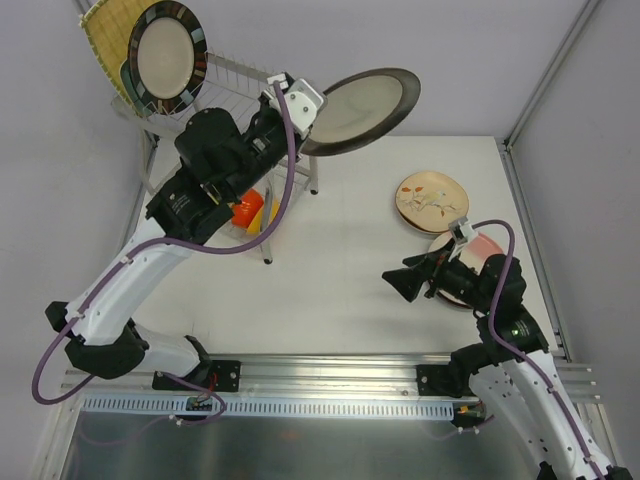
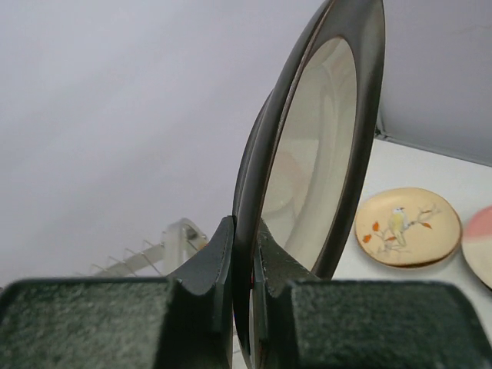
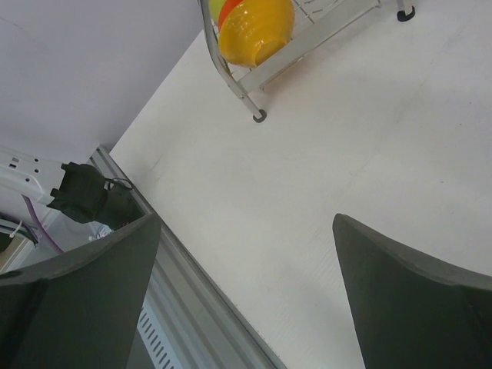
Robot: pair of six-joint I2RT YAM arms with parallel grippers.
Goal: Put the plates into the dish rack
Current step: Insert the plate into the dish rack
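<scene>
Near right, our R gripper [image 3: 246, 231] hangs wide open, empty, over the table [image 1: 350, 260]. Beyond it we see a floral plate [image 1: 432, 197] lying flat. Farther, L gripper [image 2: 244, 238] is clamped on the rim of a dark-rimmed plate [image 1: 365, 108], held up just right of the dish rack [image 1: 240, 75], far left.

Nothing here can be read: no words, labels, brand names or numbers show clearly on anything in view. The nearest thing to a sign is the painted bird [image 2: 397, 224] on a twig on the cream plate [image 2: 430, 244], and I can make out no lettering with it.
</scene>
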